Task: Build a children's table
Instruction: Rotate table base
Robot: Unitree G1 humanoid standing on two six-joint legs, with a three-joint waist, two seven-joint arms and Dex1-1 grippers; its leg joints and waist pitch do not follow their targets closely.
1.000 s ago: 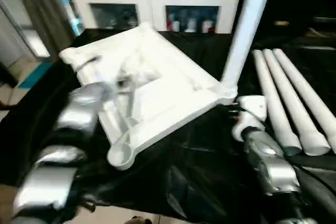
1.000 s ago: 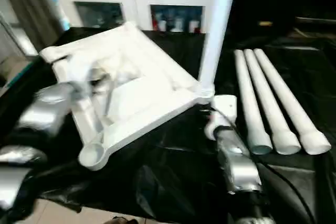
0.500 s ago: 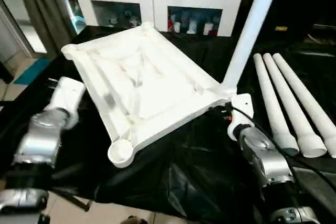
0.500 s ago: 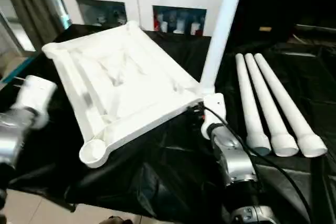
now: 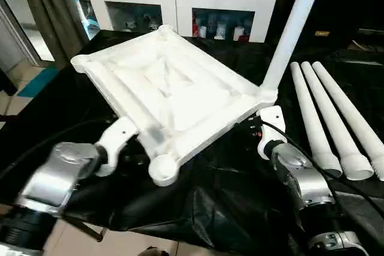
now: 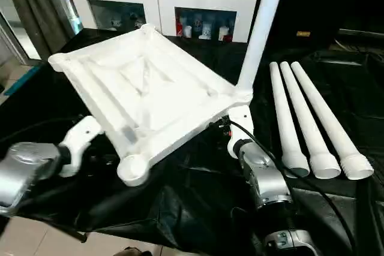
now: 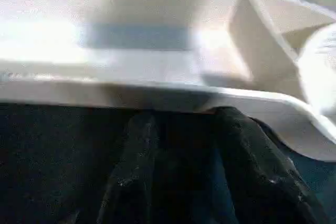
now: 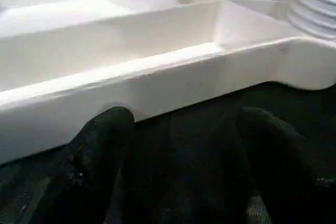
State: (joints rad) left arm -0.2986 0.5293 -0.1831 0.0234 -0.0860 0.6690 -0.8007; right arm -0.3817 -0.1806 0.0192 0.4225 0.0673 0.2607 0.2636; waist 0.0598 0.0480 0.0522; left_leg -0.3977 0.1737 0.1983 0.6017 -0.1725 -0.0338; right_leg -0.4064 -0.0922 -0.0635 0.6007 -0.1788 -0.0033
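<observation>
The tabletop (image 5: 168, 88) lies upside down on the black cloth (image 5: 228, 190) in front of me, ribbed underside up, with one leg (image 5: 294, 28) already standing in the far right corner socket and three loose legs (image 5: 336, 121) lying side by side on the cloth to my right. So I judge the step in hand to be positioning the top for the second leg. My left gripper (image 7: 178, 166) sits low at the near left edge, just beside the empty corner socket (image 5: 163, 167), its dark fingers set partly apart with the rim just ahead of them; my right gripper (image 8: 178, 150) is spread wide just under the rim near the fitted leg. Neither seems to pinch the plastic, though the wrist views are too close for me to be sure of contact. Next I would need the right arm to reach over for a loose leg while the left steadies the top, then bring that leg's end upright into an open socket.
</observation>
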